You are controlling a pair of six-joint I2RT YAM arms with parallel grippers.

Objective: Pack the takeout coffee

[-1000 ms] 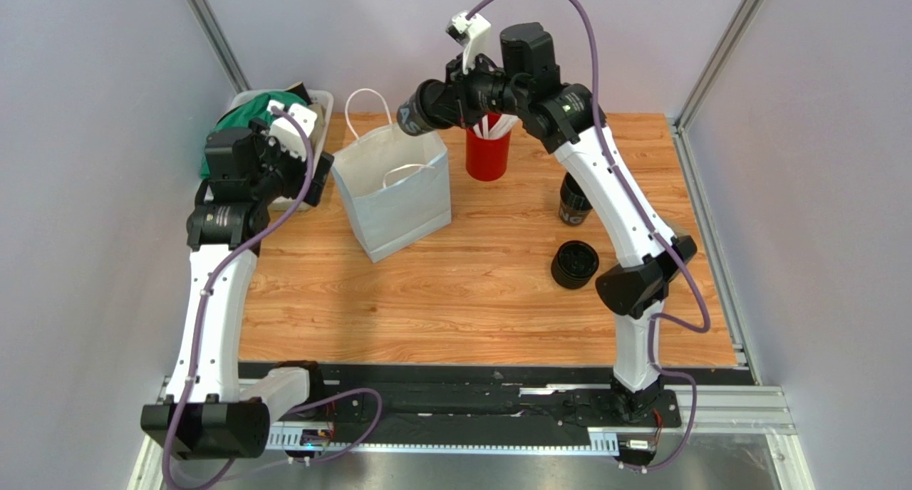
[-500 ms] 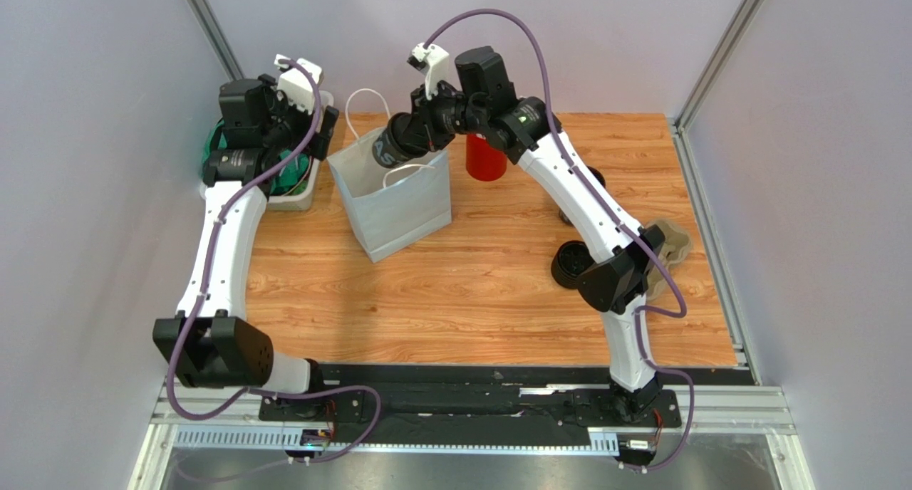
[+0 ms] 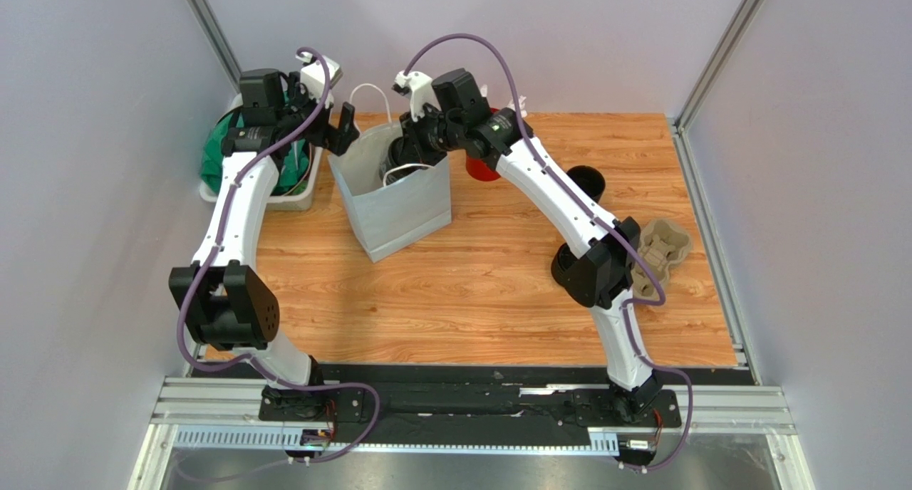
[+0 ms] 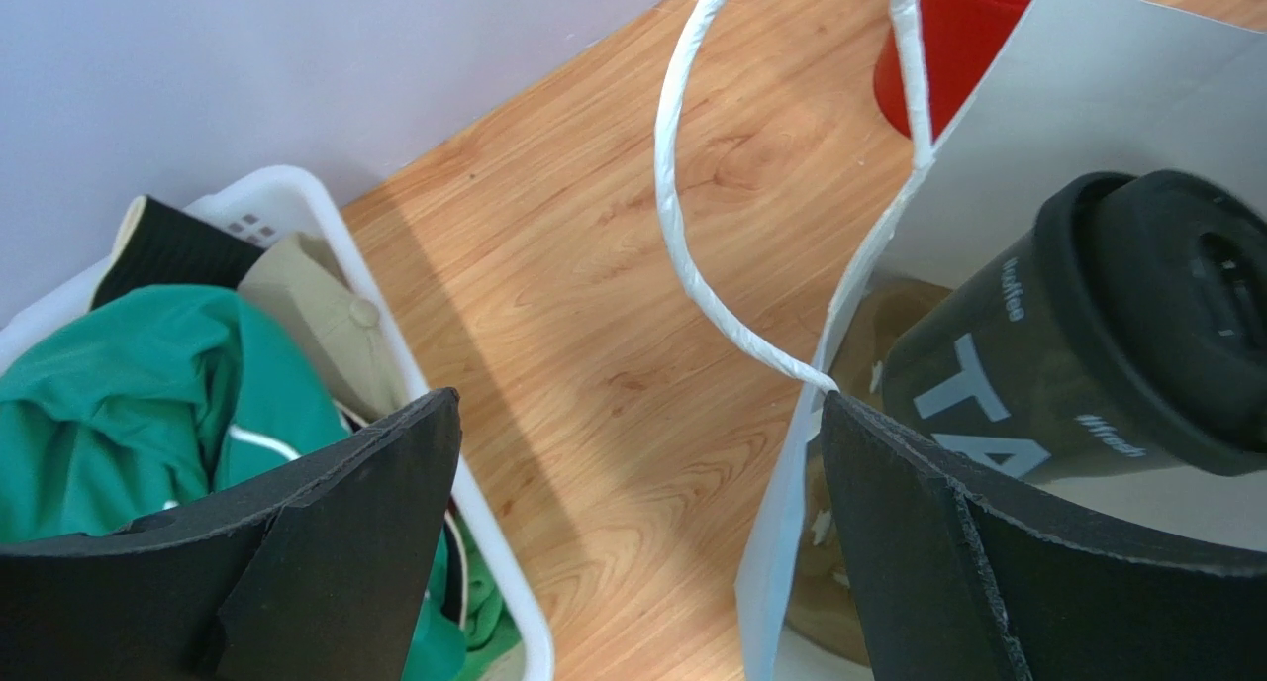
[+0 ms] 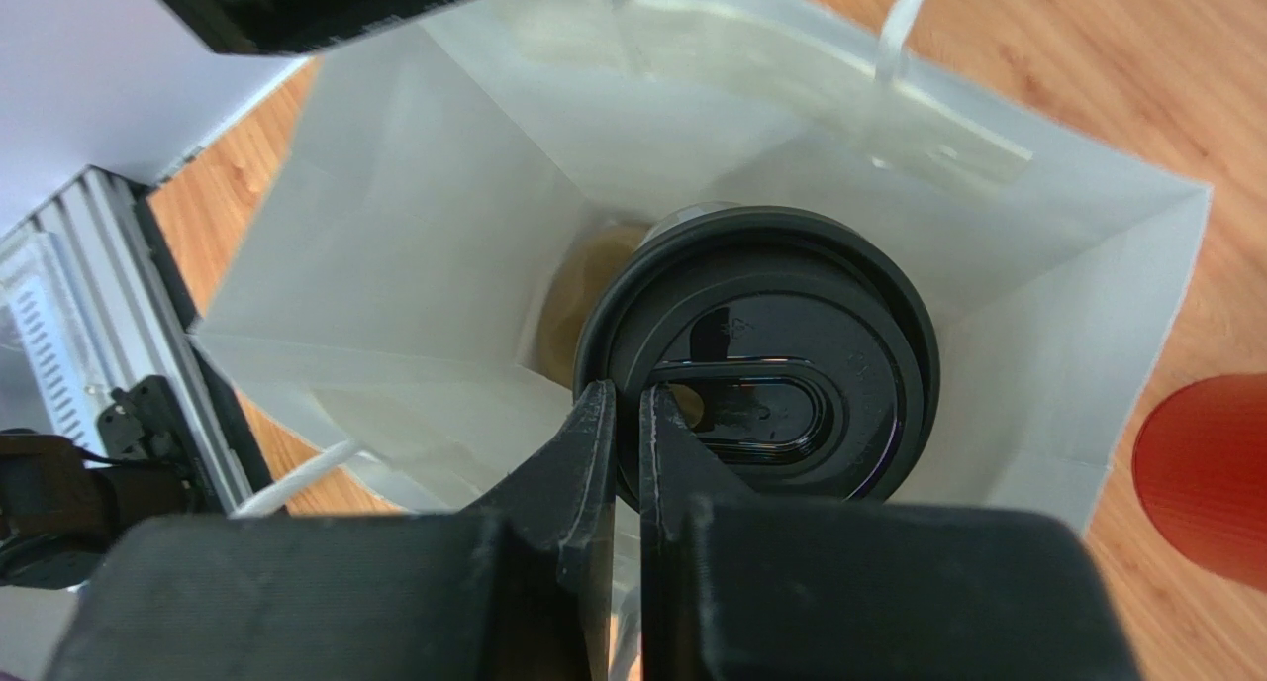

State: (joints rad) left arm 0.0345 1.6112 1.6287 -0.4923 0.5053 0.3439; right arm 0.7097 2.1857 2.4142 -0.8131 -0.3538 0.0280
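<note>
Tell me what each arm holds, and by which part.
Right gripper: fingers pinch the lid rim of a black coffee cup, in the white bag. Left gripper: open, holding nothing.

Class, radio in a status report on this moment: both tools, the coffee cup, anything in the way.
Left tool open at rim of white bag. Right tool shut on lid of black cup, cup partway into bag. Nothing seen blocking it.

The black cup (image 5: 759,355), pinched by the right gripper (image 5: 625,414), fills only part of the paper bag's (image 3: 398,202) mouth, leaving wide gaps along the walls. The left gripper (image 4: 632,414), jaws wide, spans the strip of table (image 3: 471,287) between bin (image 4: 342,221) and bag, the bag's handle loop (image 4: 677,221) inside its gap. A red cup (image 4: 967,43) stands just behind the bag; bare wood lies in front.
</note>
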